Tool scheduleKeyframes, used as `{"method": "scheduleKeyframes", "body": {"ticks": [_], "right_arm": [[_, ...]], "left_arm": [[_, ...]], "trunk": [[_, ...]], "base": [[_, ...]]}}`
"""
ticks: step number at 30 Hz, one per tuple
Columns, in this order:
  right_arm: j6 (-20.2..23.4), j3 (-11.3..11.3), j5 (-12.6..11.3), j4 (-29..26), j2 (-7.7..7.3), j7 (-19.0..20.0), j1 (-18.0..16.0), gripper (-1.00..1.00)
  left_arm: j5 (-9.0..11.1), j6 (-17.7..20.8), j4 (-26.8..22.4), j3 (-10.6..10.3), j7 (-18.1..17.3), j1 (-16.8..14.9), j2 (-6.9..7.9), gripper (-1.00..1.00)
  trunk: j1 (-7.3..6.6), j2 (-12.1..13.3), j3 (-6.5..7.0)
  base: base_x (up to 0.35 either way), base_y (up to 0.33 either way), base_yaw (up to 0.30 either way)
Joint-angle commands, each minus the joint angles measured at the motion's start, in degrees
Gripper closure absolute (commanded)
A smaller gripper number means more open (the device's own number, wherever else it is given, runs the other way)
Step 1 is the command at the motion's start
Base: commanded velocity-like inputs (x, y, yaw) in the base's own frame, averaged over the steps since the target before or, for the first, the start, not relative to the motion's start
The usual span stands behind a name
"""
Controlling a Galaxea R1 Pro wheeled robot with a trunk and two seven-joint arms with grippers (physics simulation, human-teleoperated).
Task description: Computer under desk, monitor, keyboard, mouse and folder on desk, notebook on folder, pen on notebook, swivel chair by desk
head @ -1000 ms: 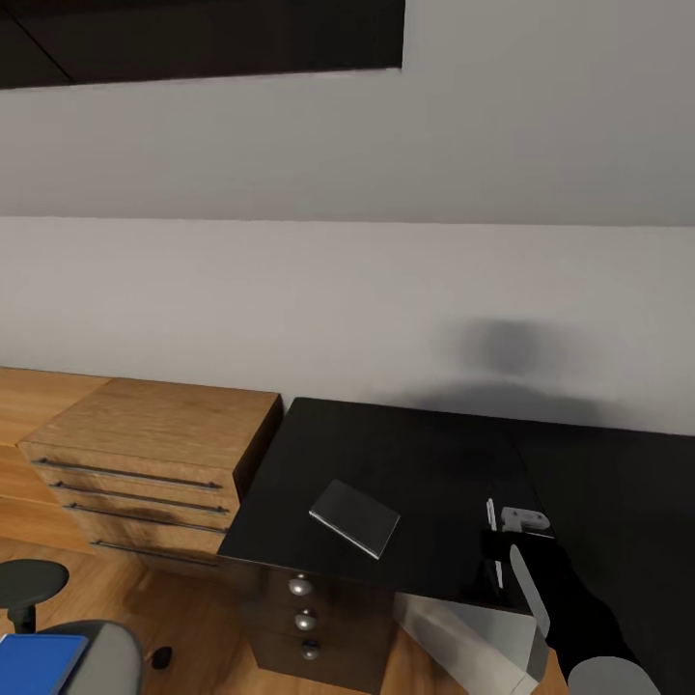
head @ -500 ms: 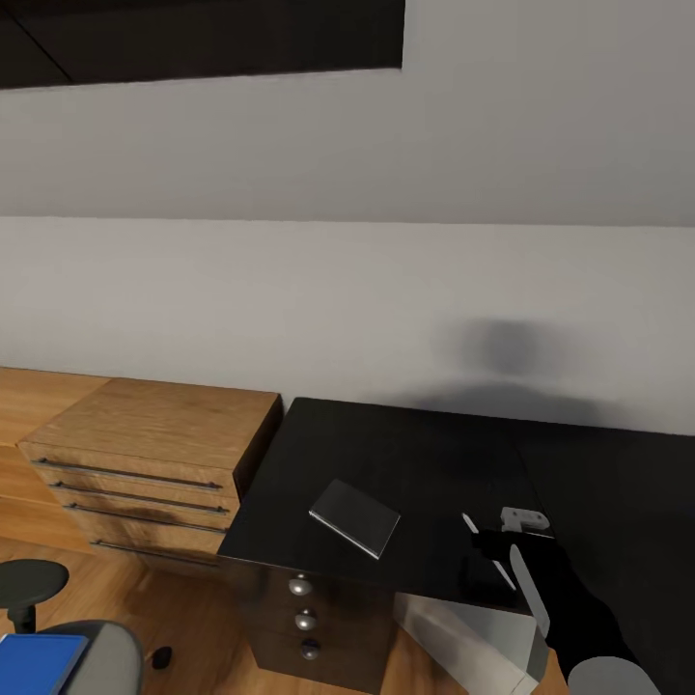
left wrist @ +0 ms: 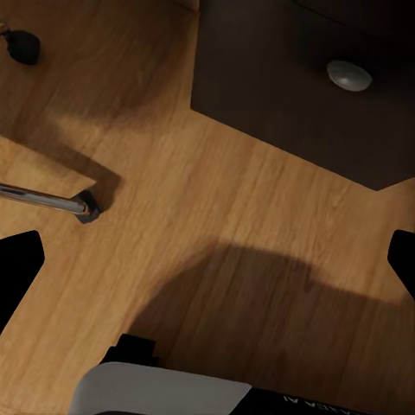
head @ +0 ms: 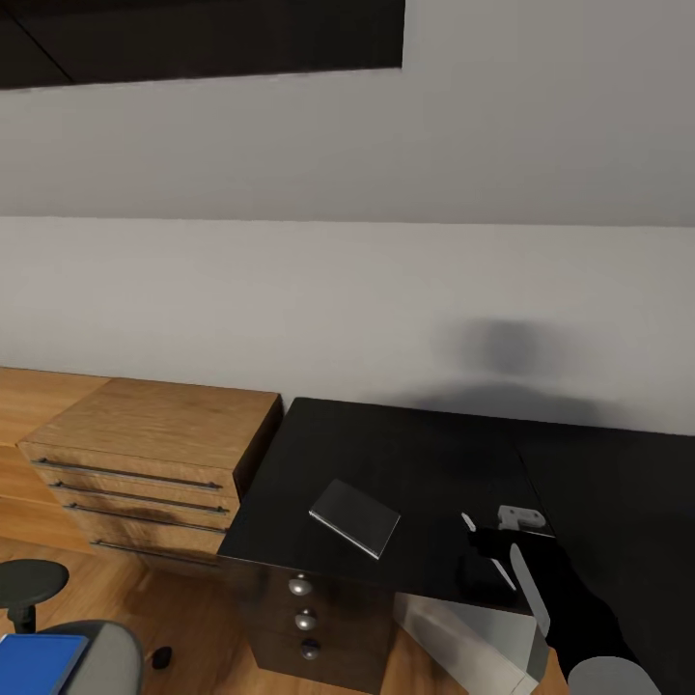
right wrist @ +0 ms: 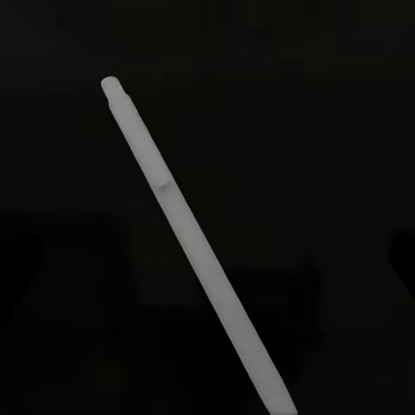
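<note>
The white pen lies slanted on the black desk near its front edge. My right gripper hovers just over it, open; in the right wrist view the pen lies between the widely spread fingers. The dark grey notebook rests on the desk to the left of the pen. At the bottom left the bright blue folder lies on the grey swivel chair. The light grey computer stands under the desk. My left gripper is open above the wooden floor.
A light wooden drawer unit stands against the desk's left side. The desk's drawers carry round silver knobs, one knob in the left wrist view. A chrome chair leg and a caster are on the floor.
The pen went from pointing straight away from me to lying slanted on the desk. The right gripper's wrist has shifted slightly away. The camera and the other things stayed put.
</note>
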Motion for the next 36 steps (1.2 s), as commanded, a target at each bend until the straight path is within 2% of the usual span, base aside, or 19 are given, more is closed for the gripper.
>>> {"method": "scheduleKeyframes", "body": {"ticks": [1,10,15,19,24,36], "right_arm": [[0.3,0.0,-0.3,-0.1,-0.01,-0.1,0.0,-1.00],[0.3,0.0,-0.3,-0.7,0.11,0.1,0.0,-1.00],[0.3,-0.8,-0.5,-5.8,0.51,0.1,0.0,-1.00],[0.3,-1.3,-0.8,-9.0,2.38,-0.1,0.0,-1.00],[0.3,-1.5,-0.9,-9.9,3.34,-0.2,0.0,-1.00],[0.3,-1.6,-1.0,-10.1,3.64,-0.2,0.0,-1.00]], "left_arm": [[0.0,-0.2,0.0,0.3,-0.1,0.0,-0.03,-1.00],[0.0,-0.1,0.1,0.2,-0.1,0.0,0.01,-1.00],[0.0,-0.1,0.1,0.2,-0.1,0.0,0.05,-1.00],[0.1,-0.1,0.1,0.1,-0.1,0.0,0.10,-1.00],[0.1,0.0,0.1,0.0,-0.1,0.0,0.13,-1.00],[0.1,0.0,0.1,0.2,-0.1,0.0,0.26,-1.00]], "trunk": [[0.00,0.0,-0.06],[0.00,0.0,-0.06],[0.00,0.0,-0.06],[0.00,0.0,-0.06],[0.00,0.0,-0.06],[0.00,0.0,-0.06]], "base": [[0.000,0.000,0.000],[0.000,0.000,0.000],[0.000,0.000,0.001],[0.000,0.000,0.076],[0.000,0.000,0.142],[0.000,0.000,0.146]]}}
